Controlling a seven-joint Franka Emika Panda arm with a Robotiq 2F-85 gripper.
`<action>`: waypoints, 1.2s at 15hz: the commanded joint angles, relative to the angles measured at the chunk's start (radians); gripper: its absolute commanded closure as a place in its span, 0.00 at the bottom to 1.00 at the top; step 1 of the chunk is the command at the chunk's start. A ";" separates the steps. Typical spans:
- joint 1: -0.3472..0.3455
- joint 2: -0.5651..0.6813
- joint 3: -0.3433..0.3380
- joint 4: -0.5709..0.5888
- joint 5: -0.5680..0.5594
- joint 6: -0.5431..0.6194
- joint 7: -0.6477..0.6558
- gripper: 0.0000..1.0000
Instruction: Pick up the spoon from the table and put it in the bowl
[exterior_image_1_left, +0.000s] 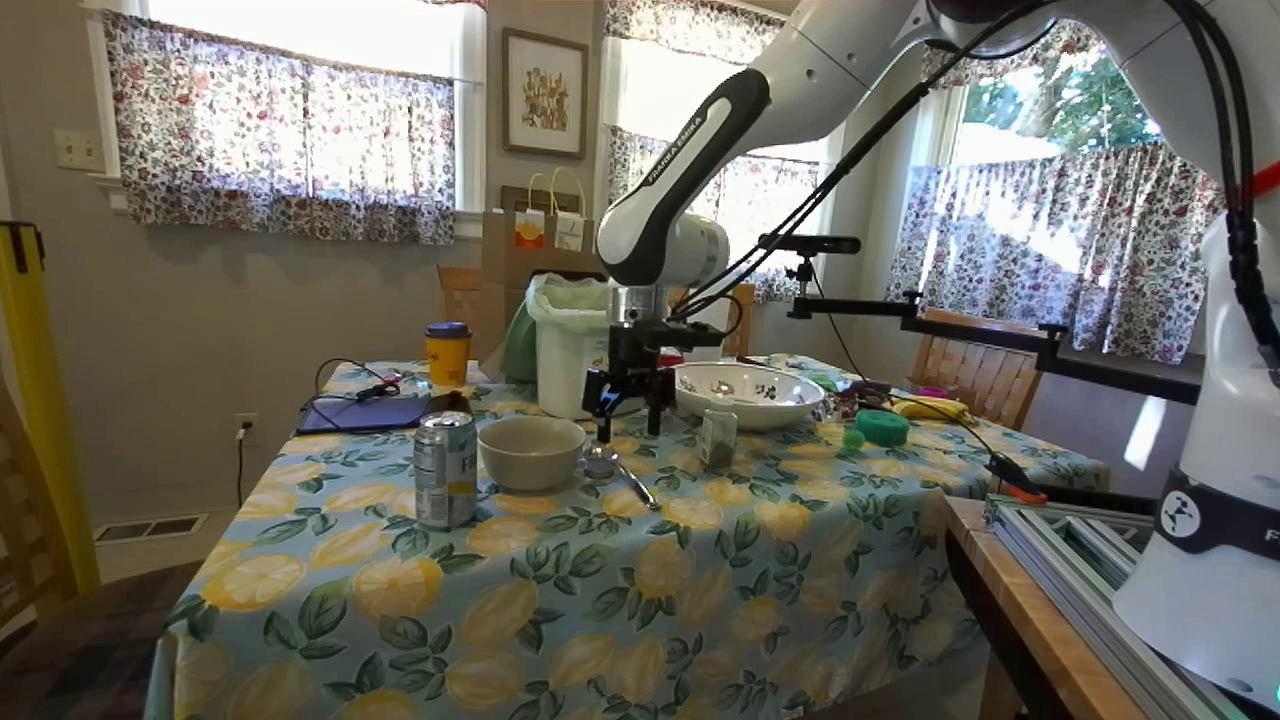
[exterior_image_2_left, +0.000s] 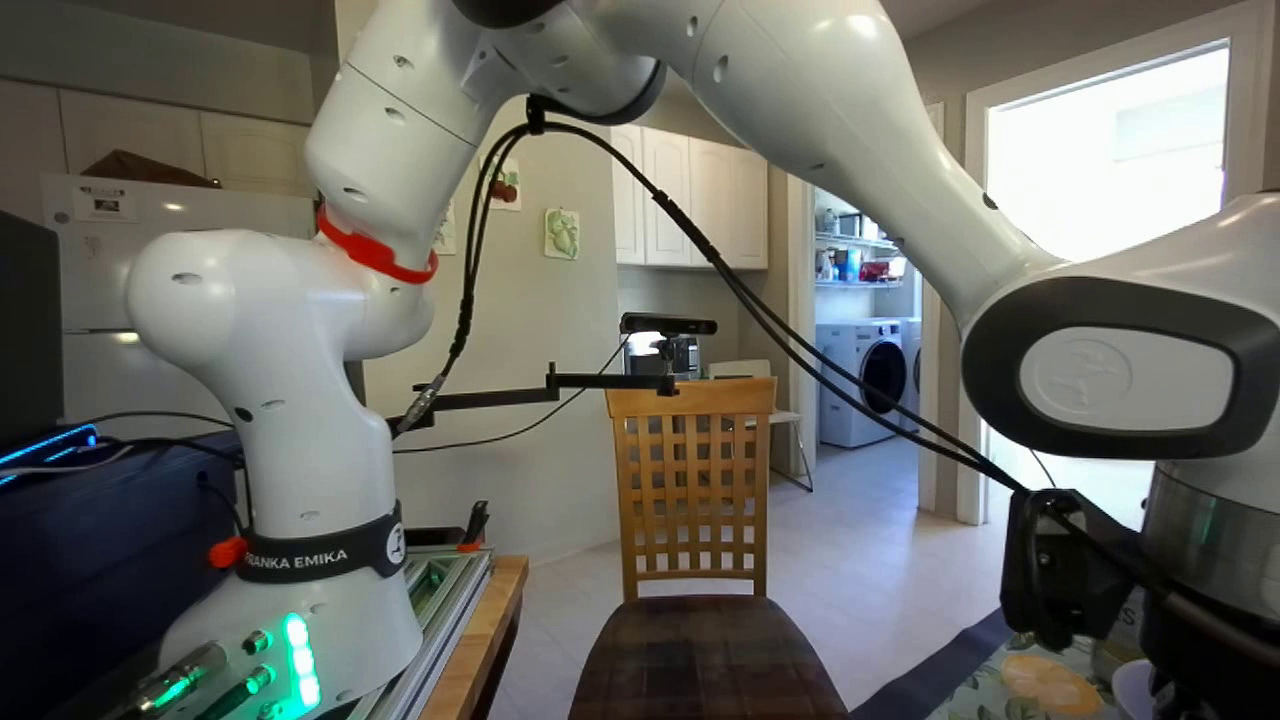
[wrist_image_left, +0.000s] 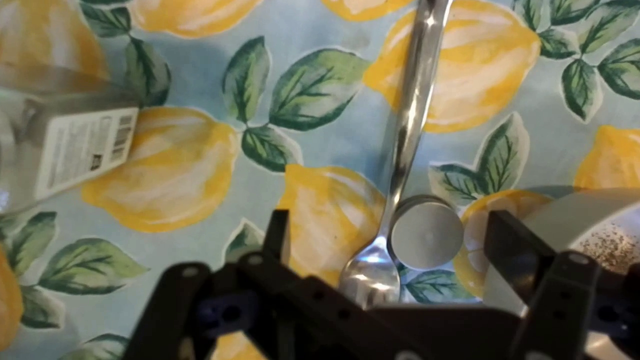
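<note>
claw (exterior_image_1_left: 629, 428) spread above spoon (wrist_image_left: 402, 155) | spoon on table (exterior_image_1_left: 350, 500), handle toward near edge in an exterior view | bowl (exterior_image_1_left: 531, 455) near spoon

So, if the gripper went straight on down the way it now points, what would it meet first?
Probably the round grey-topped object, seen in the opening of the gripper in the wrist view, beside the spoon. Depth is unclear, so a finger could touch the bowl first.
</note>
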 joint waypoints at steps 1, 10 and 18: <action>-0.019 -0.039 0.017 -0.052 0.034 0.029 0.004 0.00; -0.032 -0.050 0.033 -0.140 0.075 0.094 -0.022 0.00; -0.043 -0.047 0.078 -0.169 0.135 0.146 -0.027 0.00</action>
